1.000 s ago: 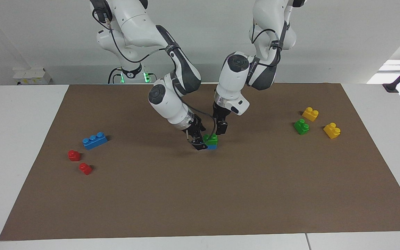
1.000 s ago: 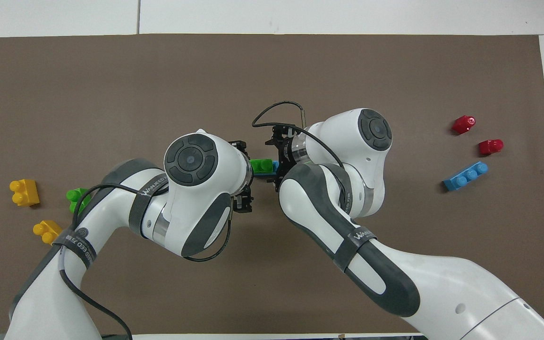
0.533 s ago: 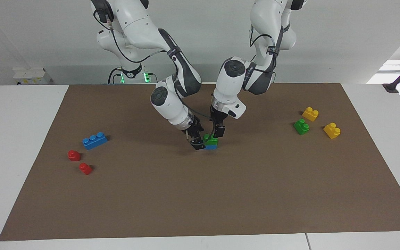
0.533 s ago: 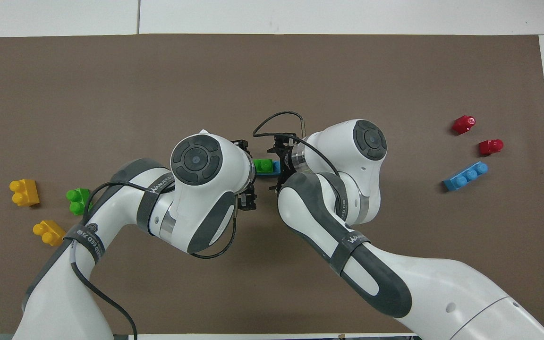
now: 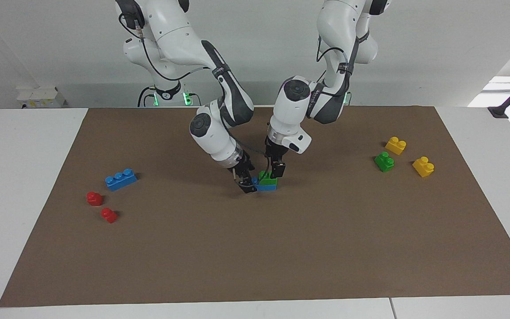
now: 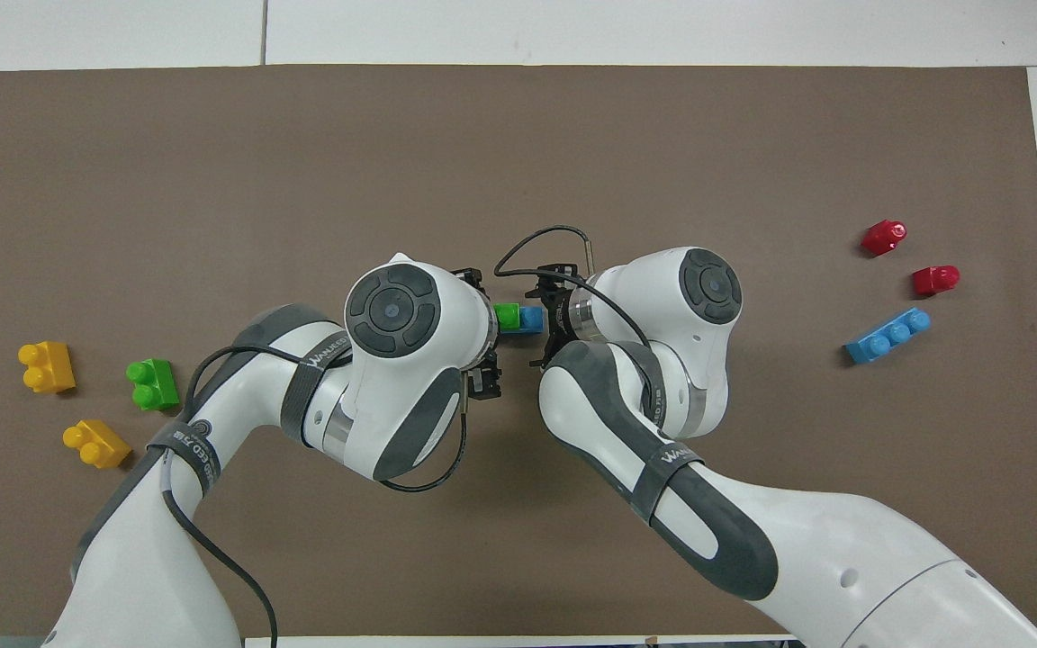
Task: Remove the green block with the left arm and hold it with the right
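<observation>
The bright green block (image 5: pixel 266 178) sits stacked on a blue brick (image 5: pixel 264 187) in the middle of the brown mat. In the overhead view the green block (image 6: pixel 508 316) and the blue brick (image 6: pixel 531 318) show in the gap between the two wrists. My left gripper (image 5: pixel 276 172) is above the green block, over its end toward the left arm. My right gripper (image 5: pixel 248 185) is low on the mat, open at the blue brick's end toward the right arm. The left arm's wrist hides the left gripper in the overhead view.
A darker green brick (image 5: pixel 384 162) and two yellow bricks (image 5: pixel 395 145) (image 5: pixel 423 166) lie at the left arm's end of the mat. A blue three-stud brick (image 5: pixel 121 179) and two red pieces (image 5: pixel 94 198) (image 5: pixel 109 215) lie at the right arm's end.
My left gripper has come down a little, still above the green block. Both grippers have shifted slightly toward the right arm's end, and more of the blue brick shows.
</observation>
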